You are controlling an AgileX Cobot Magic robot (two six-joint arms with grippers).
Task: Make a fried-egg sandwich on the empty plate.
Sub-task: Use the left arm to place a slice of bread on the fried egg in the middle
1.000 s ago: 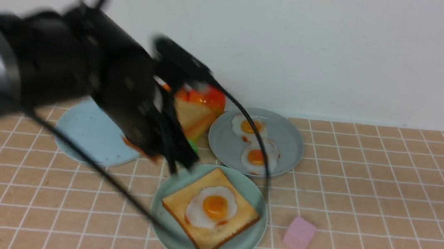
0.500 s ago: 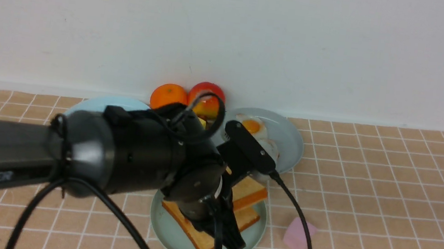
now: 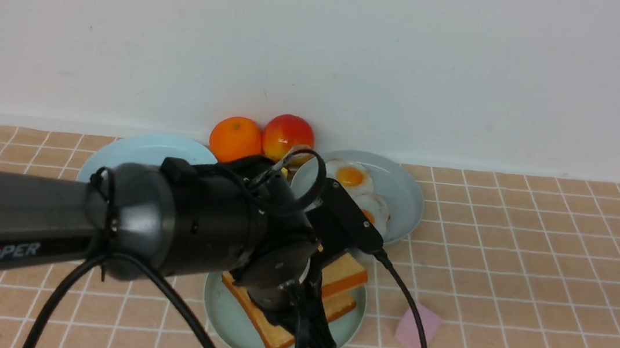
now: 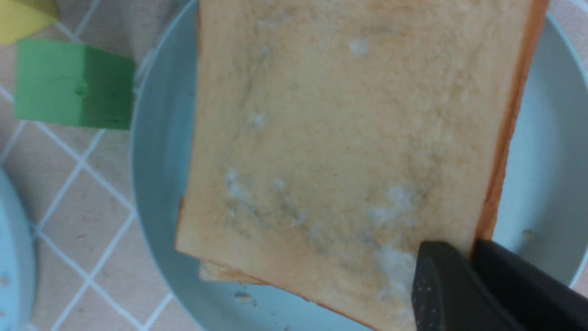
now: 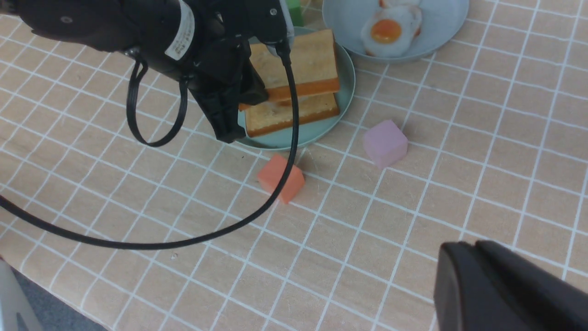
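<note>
Top toast slice [image 3: 348, 272] now covers the egg on the mint-green plate [image 3: 229, 322], gripped by the left end effector [image 4: 473, 250].

A second ago the plate held one slice with a fried egg in plain sight. Now the sandwich is stacked and the egg is hidden, so probably only the release remains. The top slice is golden with an orange crust. It sits askew and tilted over the bottom slice [image 3: 268, 333], with the left end effector clamped on its near edge. The plate sits at the near middle of the worktop. A grey-blue plate [image 3: 405, 208] of spare eggs lies behind it and a pink cube [image 3: 418, 326] to its right. The right end effector [image 5: 475, 250] is well apart, seemingly together and empty.
</note>
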